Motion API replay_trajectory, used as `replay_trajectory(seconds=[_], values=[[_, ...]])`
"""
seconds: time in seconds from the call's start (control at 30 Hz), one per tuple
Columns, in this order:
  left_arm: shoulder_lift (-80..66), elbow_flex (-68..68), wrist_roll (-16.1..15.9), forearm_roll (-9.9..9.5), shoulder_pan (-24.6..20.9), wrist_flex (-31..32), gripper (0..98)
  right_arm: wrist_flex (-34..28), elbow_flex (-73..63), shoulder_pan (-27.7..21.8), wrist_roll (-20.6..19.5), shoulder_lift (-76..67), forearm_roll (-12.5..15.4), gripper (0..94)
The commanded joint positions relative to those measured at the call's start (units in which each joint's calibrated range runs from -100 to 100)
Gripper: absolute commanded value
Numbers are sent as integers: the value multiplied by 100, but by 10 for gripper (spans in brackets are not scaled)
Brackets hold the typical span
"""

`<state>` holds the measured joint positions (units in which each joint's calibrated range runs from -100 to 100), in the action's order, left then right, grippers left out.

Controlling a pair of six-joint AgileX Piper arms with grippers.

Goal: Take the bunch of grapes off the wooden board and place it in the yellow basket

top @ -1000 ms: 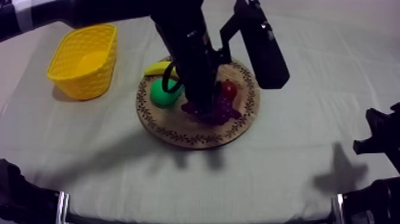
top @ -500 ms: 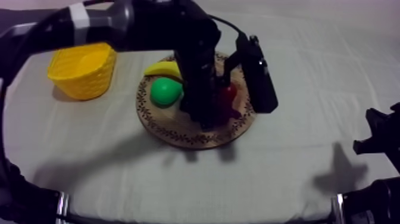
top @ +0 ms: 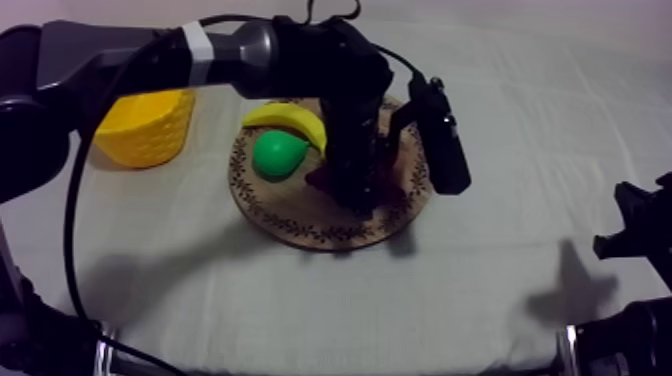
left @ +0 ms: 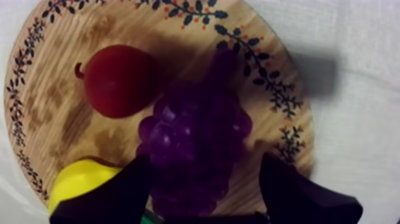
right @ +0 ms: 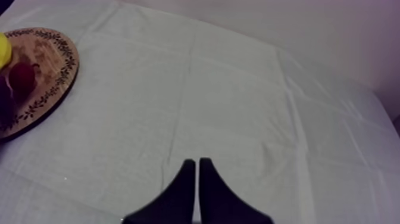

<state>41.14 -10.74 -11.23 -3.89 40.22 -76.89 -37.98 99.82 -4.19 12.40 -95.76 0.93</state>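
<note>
spare toy fruit on the wooden board
banana (top: 288,116) far left, green pear (top: 277,155) just nearer, small red fruit (left: 116,80) to their right.

Black left claw (left: 202,171); white-banded arm (top: 300,55).

Cloth-covered table (top: 520,130) with wooden board (top: 300,215) and yellow basket (top: 150,130)

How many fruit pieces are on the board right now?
4: banana at the wooden board's rim, pear beside it, bunch of grapes between the left end effector's open fingers, small red fruit next to them. The arm may hide others.
</note>
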Motion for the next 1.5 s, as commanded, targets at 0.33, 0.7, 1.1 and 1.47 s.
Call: replay_trajectory(seconds=[0.33, 0.7, 1.1, 1.47], values=[[351, -271, 26, 18, -94, -74, 657, 0, -4, -2, 3, 0, 2, 3], [599, -548, 206, -47, -90, -205, 505, 0, -4, -2, 3, 0, 2, 3], [-100, 62, 369, -79, -43, -108, 453, 0, -4, -2, 3, 0, 2, 3], [-1831, 396, 490, -56, -22, -728, 461, 0, -4, -2, 1, 0, 2, 3]])
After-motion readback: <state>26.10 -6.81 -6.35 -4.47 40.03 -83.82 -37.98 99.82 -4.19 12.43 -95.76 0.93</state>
